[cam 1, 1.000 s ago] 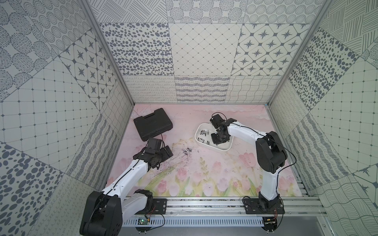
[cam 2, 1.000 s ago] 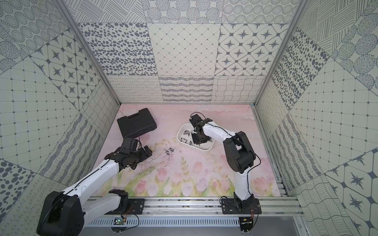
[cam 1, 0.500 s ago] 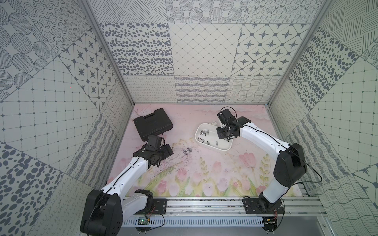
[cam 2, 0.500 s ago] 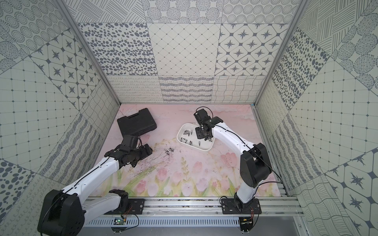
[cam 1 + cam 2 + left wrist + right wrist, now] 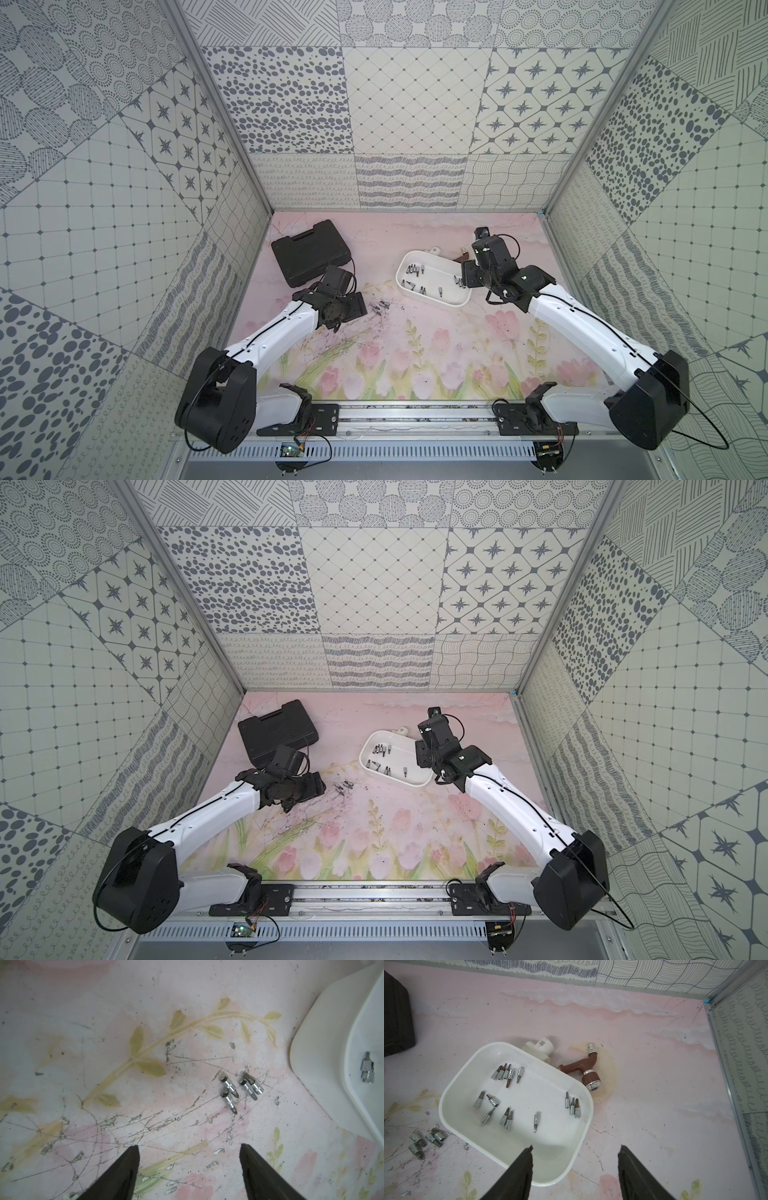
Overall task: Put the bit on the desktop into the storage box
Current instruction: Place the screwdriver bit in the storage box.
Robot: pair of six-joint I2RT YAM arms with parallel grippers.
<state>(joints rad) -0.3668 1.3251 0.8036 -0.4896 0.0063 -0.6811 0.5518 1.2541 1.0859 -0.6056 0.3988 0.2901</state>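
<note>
White pipe fitting (image 5: 539,1047) beside storage box (image 5: 542,1095); print unreadable

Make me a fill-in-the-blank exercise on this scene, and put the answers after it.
Exactly ____ bits lie on the desktop outside the storage box.
The left gripper is ____, with nothing between its jaws.
The tap next to the storage box is ____ in colour.
Missing words: four; open; brown.
</note>
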